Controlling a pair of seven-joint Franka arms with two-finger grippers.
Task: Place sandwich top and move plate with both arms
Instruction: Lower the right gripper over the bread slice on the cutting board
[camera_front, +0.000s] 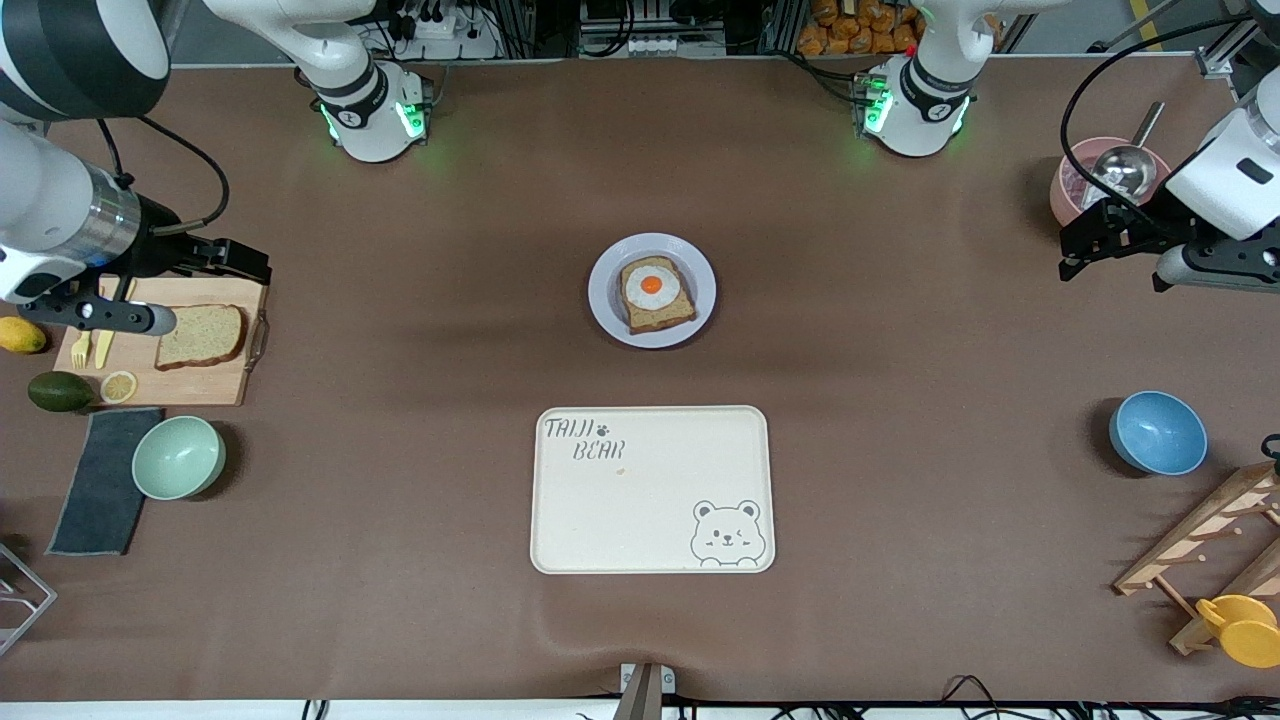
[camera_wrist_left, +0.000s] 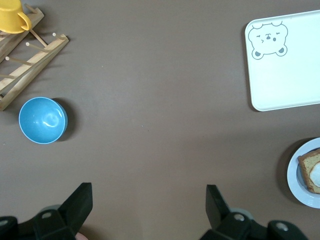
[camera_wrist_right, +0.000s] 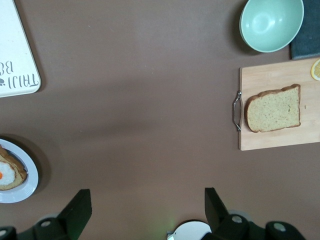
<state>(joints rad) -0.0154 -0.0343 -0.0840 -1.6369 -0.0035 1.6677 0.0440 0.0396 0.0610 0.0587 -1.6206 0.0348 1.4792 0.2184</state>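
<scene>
From the front, the cream rectangular bear-printed tray (camera_front: 652, 489) lies nearest the camera, bare. Farther from the camera, the small round pale lavender plate (camera_front: 603, 300) carries toast with a fried egg (camera_front: 654, 292). Nothing looks done yet: the plain tan-brown bread slice (camera_front: 201, 336) lies on the wooden cutting board (camera_front: 200, 385) at the right arm's end of the tabletop, well apart from the plate. The right tool (camera_front: 245, 262) hangs over the board's edge, the left tool (camera_front: 1085, 242) over bare tabletop near a pink bowl with a metal ladle (camera_front: 1075, 190). A mint bowl (camera_front: 178, 457), blue bowl (camera_front: 1158, 432), avocado (camera_front: 59, 391) and lemon (camera_front: 20, 334) sit aside; the path between board and plate looks open.

In the left wrist view the left tool's fingers (camera_wrist_left: 79, 197) stand wide apart, holding nothing, with the blue bowl and tray corner in sight.

In the right wrist view the right tool's fingers (camera_wrist_right: 79, 205) also stand apart and empty; the slice rests flat beside the board's metal handle (camera_wrist_right: 237, 110).
</scene>
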